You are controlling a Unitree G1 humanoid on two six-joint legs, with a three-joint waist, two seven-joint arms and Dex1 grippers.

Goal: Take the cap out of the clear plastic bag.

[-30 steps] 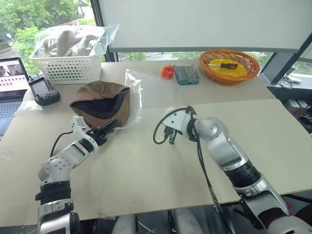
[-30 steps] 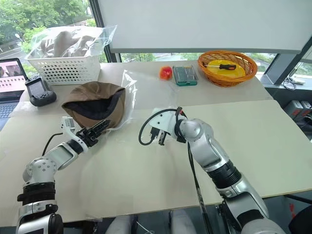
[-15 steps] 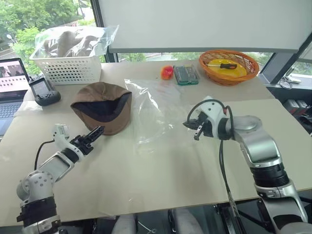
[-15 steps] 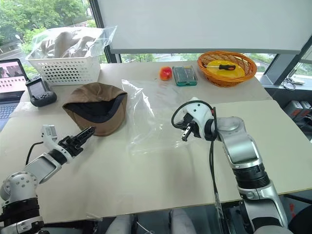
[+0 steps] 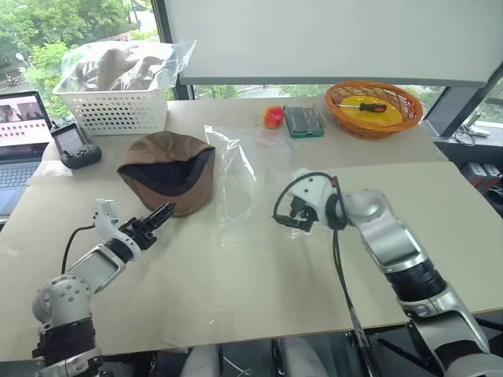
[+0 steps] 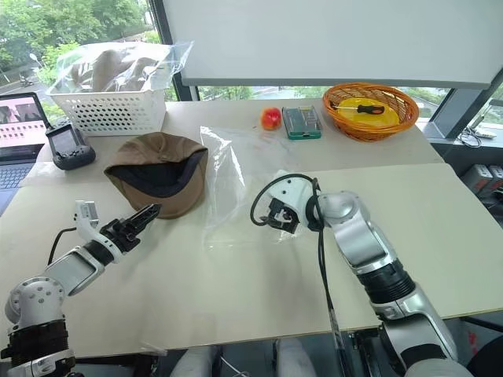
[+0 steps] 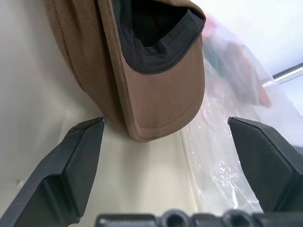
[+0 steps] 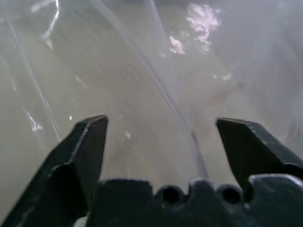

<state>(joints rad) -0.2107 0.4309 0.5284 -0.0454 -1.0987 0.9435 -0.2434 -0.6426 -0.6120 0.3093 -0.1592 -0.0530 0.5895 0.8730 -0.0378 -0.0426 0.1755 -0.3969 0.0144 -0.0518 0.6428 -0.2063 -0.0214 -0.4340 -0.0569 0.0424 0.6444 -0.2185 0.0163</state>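
The brown cap [image 5: 169,166] lies on the table, dark lining up, outside the clear plastic bag [image 5: 238,179], which lies crumpled just to its right, one edge standing up beside it. My left gripper [image 5: 158,217] is open just in front of the cap's near edge, touching nothing. In the left wrist view the cap's brim [image 7: 156,90] sits just beyond the open fingers [image 7: 80,156], the bag [image 7: 227,123] beside it. The right gripper [image 5: 294,217] hangs open at the bag's right edge. In the right wrist view, the plastic [image 8: 156,71] spreads beyond its spread fingertips [image 8: 92,137].
At the back left stand a white basket [image 5: 110,110] of bagged tan fabric, a handheld device [image 5: 75,145] and a laptop [image 5: 20,129]. At the back right are an orange ball [image 5: 273,118], a green case [image 5: 302,120] and an orange wicker basket [image 5: 373,106].
The right gripper pulled the bag off the cap to the right, then came back left and opened. My left gripper drew back from the cap.
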